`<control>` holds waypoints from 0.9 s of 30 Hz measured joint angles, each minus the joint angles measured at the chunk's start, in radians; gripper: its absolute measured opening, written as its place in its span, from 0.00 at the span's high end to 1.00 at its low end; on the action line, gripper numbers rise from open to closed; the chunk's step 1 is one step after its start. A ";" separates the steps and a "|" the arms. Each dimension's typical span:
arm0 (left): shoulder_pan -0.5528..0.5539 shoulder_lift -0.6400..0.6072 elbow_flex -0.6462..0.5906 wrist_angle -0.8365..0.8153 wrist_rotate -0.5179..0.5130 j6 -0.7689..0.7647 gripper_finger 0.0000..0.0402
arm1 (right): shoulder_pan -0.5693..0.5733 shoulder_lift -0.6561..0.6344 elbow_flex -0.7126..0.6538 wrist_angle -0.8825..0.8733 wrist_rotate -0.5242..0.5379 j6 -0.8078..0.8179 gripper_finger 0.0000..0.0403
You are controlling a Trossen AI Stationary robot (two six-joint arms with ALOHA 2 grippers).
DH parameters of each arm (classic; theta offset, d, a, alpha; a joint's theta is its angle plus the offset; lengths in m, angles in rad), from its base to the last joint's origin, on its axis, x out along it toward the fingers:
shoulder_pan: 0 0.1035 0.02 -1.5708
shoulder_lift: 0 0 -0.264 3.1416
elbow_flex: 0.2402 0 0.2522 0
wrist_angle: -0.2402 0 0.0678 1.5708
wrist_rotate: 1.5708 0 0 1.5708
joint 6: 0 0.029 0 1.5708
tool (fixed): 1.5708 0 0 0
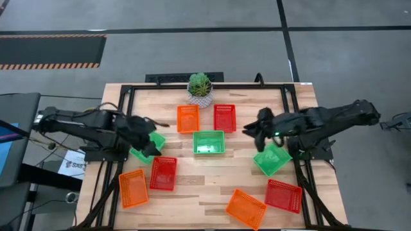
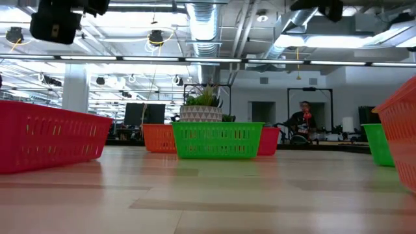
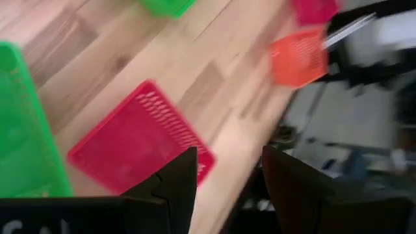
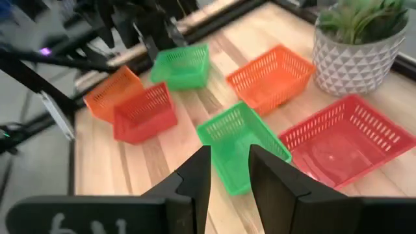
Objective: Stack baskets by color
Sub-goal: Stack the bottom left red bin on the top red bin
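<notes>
We are seeing nine baskets (image 1: 209,142) lying singly across the counter (image 1: 212,186), none stacked, the plant (image 1: 200,88) sitting behind them.

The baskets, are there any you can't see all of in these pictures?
- Green basket on the left, high view: half hidden under the left hand.
- Green basket on the right, high view: a corner covered by the right arm near the right hand.
- Orange basket, low view: cut off by the picture's right edge.
- Red basket, left wrist view: blurred.
</notes>
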 joint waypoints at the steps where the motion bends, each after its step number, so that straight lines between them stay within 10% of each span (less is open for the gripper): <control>1: -0.019 0.028 0.000 -0.001 -0.014 0.005 0.60 | 0.000 0.022 0.001 0.000 -0.011 0.000 0.69; 17: -0.211 0.403 0.046 -0.007 -0.301 -0.161 0.61 | 0.016 0.194 0.000 -0.006 -0.060 0.000 0.69; 27: -0.284 0.665 0.232 -0.202 -0.354 -0.121 0.96 | 0.029 0.189 0.000 0.016 -0.061 0.085 0.69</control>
